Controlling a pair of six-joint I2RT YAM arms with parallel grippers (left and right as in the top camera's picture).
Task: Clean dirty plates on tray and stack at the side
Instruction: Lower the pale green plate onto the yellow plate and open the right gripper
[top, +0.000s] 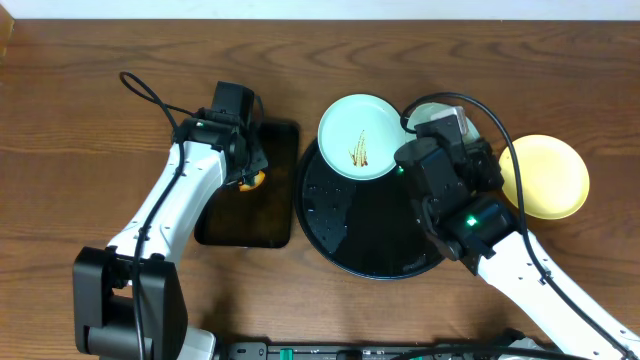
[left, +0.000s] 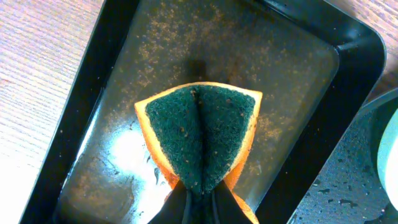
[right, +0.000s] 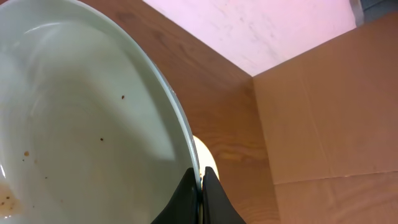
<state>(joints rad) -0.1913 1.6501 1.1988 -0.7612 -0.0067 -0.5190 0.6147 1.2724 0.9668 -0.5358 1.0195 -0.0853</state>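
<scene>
- Left gripper (left: 200, 191) is clamped on a sponge (left: 200, 134). The sponge is folded, green scouring face up with orange edges, and its lower end is pinched between the dark fingers.
- The sponge hangs over the rectangular black tray (left: 106, 93), left of centre in the overhead view. The tray floor looks wet and speckled.
- Right gripper (right: 200, 185) is nearly closed, its jaws pinching the rim of the second mint plate (right: 81, 118). That plate has a few small brown specks inside.
- In the overhead view the second mint plate (top: 425, 113) is held above the upper right rim of the round black tray (top: 375, 235), mostly hidden by the right gripper (top: 445, 135).
- The smeared mint plate (top: 360, 137) has a brown streak in its centre. It lies on the upper left part of the round black tray, overhanging the rim.
- The yellow plate (top: 550, 178) lies on the tabletop (top: 80, 120), just right of the round tray.
- The round tray has water droplets on its left half.
- A cardboard box (right: 336, 112) is at right in the right wrist view.
</scene>
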